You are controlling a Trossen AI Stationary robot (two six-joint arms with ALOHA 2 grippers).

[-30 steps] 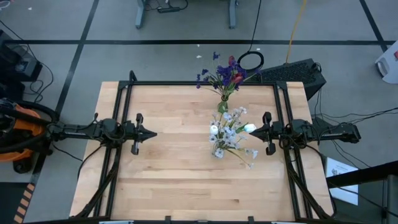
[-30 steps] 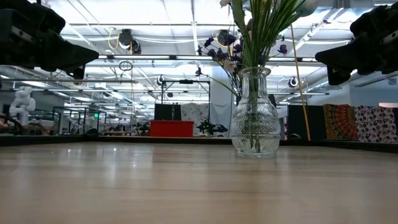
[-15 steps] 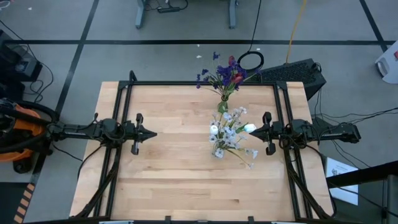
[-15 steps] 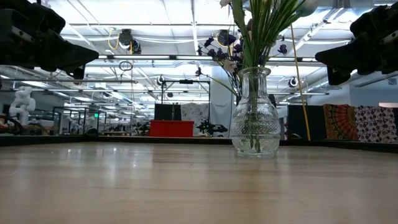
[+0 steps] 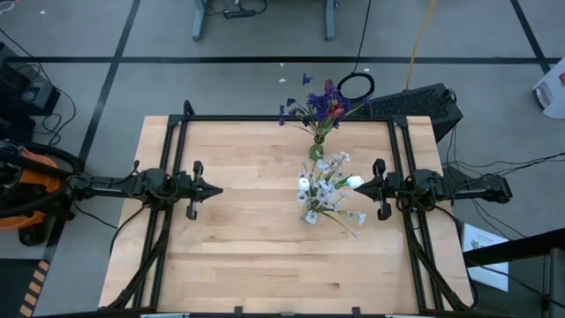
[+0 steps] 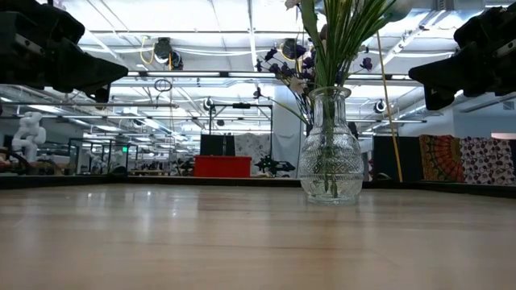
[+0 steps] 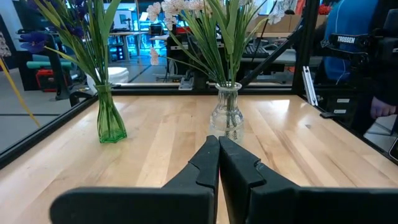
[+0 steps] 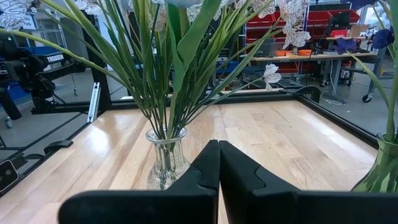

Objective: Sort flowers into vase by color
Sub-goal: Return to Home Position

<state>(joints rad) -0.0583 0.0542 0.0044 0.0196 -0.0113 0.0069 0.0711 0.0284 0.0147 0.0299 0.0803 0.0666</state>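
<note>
Low view: white flowers (image 6: 342,39) cut by top edge; right wrist view: green vase (image 8: 384,169) cropped

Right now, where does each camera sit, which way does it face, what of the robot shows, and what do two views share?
High view: above the table, straight down; both arms, left gripper and right gripper shut.
Low view: table-top height, level across; arm ends fill upper corners.
Left wrist view: on left arm, looking toward the right arm; own shut fingers.
Right wrist view: opposite direction; own shut fingers.
Shared: both wrist views see the clear vase from opposite sides.
</note>
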